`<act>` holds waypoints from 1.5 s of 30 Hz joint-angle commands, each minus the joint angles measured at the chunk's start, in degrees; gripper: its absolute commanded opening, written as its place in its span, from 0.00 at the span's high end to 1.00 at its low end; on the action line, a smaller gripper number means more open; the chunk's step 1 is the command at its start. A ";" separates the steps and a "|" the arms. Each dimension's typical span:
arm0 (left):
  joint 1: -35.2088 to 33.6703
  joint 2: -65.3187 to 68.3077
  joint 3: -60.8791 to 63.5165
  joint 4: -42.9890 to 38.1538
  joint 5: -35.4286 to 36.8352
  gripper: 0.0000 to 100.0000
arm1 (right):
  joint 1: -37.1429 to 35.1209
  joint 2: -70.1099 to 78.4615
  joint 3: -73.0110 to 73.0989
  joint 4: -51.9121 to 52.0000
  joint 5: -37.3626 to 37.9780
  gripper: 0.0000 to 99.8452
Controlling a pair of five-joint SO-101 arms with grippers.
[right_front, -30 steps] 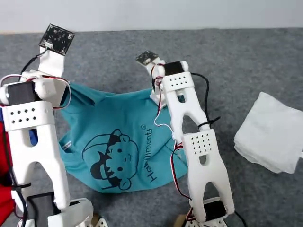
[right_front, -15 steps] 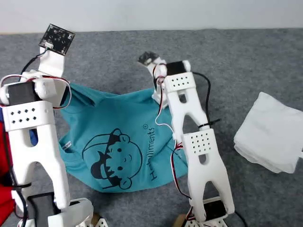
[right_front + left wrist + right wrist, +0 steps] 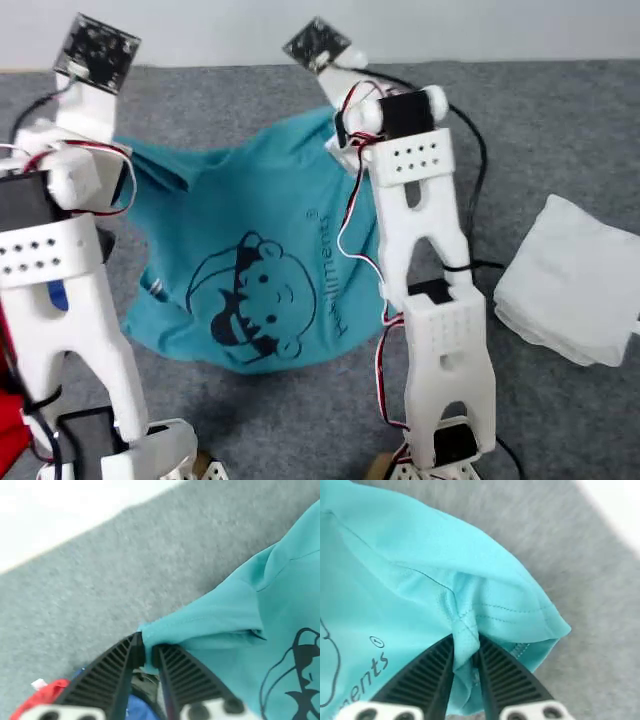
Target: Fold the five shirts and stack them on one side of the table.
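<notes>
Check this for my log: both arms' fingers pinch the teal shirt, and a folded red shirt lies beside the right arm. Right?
Not quite: the high view shows the folded shirt beside the right arm is white, not red. The left fingers and right fingers do pinch the teal shirt.

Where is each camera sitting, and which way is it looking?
High view: above the table, looking down on the teal shirt, a white folded pile, the left arm and right arm.
Left wrist view: on the left wrist, looking along the left hand, shut on the shirt's edge.
Right wrist view: on the right wrist, looking along the right hand, pinching a shirt fold.
Shared: all three show the teal shirt.
</notes>
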 commanded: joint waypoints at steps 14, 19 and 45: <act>-11.69 -0.88 -36.18 12.48 0.44 1.00 | -7.78 -36.18 34.81 2.51 0.70 0.95; -12.66 -0.79 -35.12 12.48 0.35 1.00 | -8.22 -43.82 52.48 2.33 0.79 0.97; -12.66 -0.26 -4.26 12.31 -13.71 1.00 | -0.66 -31.52 44.40 0.92 -1.67 0.99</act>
